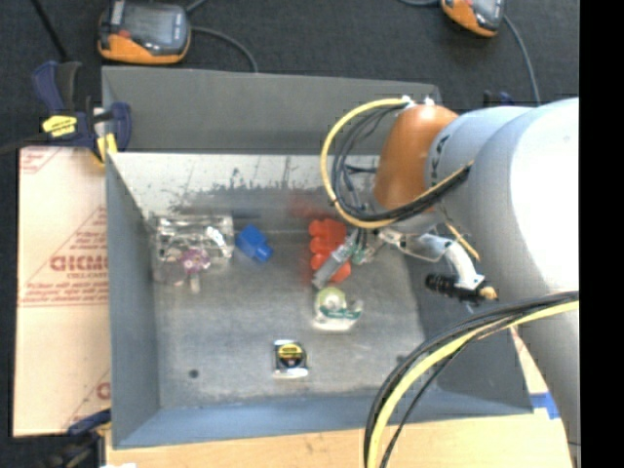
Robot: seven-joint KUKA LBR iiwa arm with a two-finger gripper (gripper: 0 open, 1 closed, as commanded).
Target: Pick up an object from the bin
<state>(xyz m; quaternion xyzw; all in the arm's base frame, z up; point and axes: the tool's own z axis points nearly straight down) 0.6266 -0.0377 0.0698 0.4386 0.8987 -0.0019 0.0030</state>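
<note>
here the jaws, whether open or closed i cannot tell, hang over a red piece [323, 241] lying back-to-front.

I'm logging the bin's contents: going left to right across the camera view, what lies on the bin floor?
clear plastic pack → blue piece → small yellow-and-black thing → red thing. The pale round thing overlaps the red one sideways, so it is left out.
</note>
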